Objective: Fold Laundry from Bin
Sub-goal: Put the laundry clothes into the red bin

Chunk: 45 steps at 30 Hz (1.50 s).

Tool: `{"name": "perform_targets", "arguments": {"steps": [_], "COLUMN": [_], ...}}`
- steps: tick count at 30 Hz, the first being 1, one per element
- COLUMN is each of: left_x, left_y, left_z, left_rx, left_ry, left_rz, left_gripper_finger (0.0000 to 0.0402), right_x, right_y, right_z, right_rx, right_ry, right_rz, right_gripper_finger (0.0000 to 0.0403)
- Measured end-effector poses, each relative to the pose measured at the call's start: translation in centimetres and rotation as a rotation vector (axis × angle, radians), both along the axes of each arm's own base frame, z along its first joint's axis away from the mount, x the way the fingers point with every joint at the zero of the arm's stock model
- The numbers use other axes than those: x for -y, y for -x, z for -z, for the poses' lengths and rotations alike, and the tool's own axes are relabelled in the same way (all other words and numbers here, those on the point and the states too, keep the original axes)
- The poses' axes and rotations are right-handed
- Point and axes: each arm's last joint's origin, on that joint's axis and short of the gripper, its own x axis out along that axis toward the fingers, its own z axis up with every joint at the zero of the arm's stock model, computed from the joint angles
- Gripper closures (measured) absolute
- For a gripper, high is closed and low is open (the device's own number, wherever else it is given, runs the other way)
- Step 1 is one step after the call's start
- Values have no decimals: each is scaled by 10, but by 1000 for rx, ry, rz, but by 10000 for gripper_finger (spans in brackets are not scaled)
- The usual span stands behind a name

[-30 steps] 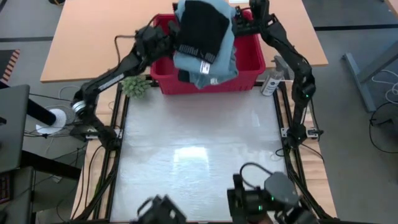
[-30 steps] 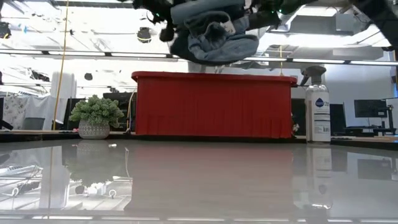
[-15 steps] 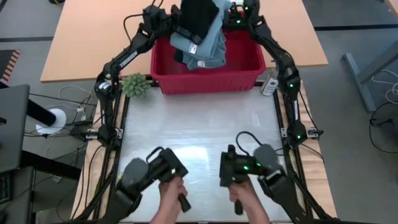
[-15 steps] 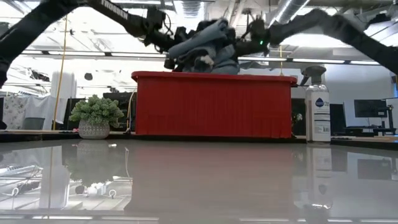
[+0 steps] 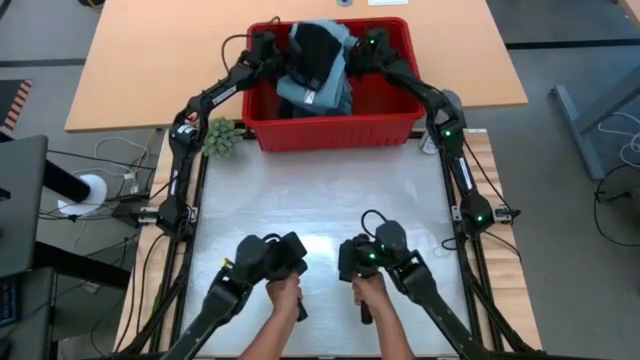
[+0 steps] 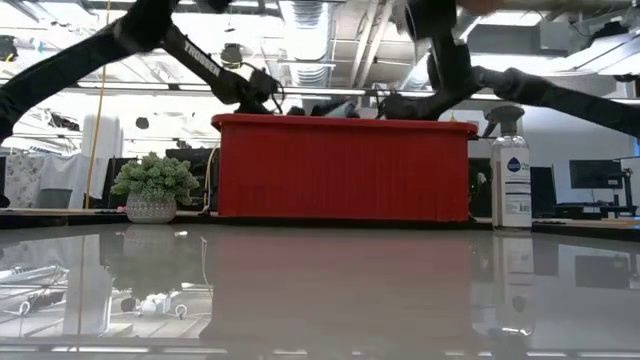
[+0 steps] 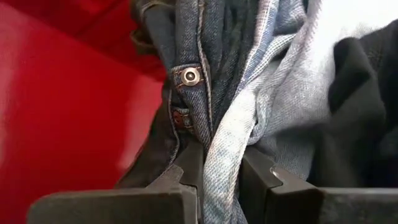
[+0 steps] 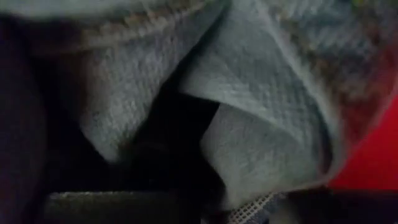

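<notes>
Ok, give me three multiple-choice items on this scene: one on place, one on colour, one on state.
1. Where is the laundry?
A. In the bin
B. Spread on the table
C. On the floor

2. What colour is the bin?
A. Blue
B. Red
C. White

3. What is the left hand doing?
A. Hanging open over the table
B. Pinching denim
C. Holding the spray bottle

Answers: 1 A, the bundle sits within the bin's walls in the high view; 2 B, bright red in every view; 3 B, the left wrist view shows its fingers closed on a denim fold.
</notes>
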Motion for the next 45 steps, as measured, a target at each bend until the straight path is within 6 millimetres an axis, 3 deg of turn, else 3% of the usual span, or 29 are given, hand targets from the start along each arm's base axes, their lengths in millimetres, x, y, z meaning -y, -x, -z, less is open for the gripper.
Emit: {"name": "perform_targets", "arguments": {"steps": [9, 13, 16, 19, 24, 27, 31, 36, 45], "left_x": [-7, -6, -5, -5, -5, -6, -10, -17, -25], "left_y": [-11, -16, -16, -16, -16, -15, -8, 1, 7], "left_z": [65, 73, 75, 75, 77, 76, 76, 69, 19], "left_rx": [-172, -193, -230, -274, -324, -323, -310, -272, -271], "left_ry": [120, 146, 130, 89, 54, 50, 57, 57, -93], "left_rz": [22, 3, -18, -3, 29, 28, 20, 52, 100], "left_gripper_finger": [363, 362, 324, 271, 208, 188, 181, 180, 180], "right_x": [0, -1, 1, 4, 10, 15, 18, 19, 12], "right_y": [11, 17, 23, 29, 40, 50, 66, 77, 85], "right_z": [34, 38, 40, 42, 42, 43, 42, 26, -7], "right_rx": [-255, -356, -391, -413, -410, -411, -434, -423, -415], "right_ry": [-67, -47, -29, -34, -55, -94, -133, -115, -48], "right_rz": [84, 131, 139, 158, 184, 212, 227, 252, 304], "right_gripper_finger": [307, 315, 318, 297, 178, 133, 121, 119, 118]}}
